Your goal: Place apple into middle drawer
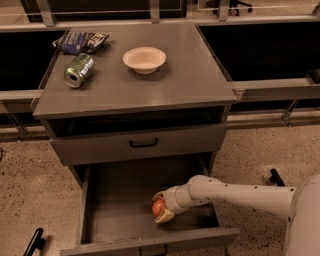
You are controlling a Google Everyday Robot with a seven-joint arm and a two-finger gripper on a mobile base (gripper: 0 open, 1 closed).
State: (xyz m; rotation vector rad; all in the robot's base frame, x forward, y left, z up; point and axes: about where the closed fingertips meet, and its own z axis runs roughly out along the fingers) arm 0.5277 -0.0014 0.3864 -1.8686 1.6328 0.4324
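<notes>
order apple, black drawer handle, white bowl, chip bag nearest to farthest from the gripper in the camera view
Gripper is low inside the open middle drawer.
1. apple, gripped in it
2. black handle, on the upper drawer front
3. white bowl, cabinet top, middle
4. chip bag, far left back corner

Office-like space: speckled terrazzo floor [260,145], wheeled office chair base [234,5], grey wooden drawer cabinet [175,82]; my gripper [161,210] clasps small red apple [158,206] inside pulled-out grey drawer [120,200].
</notes>
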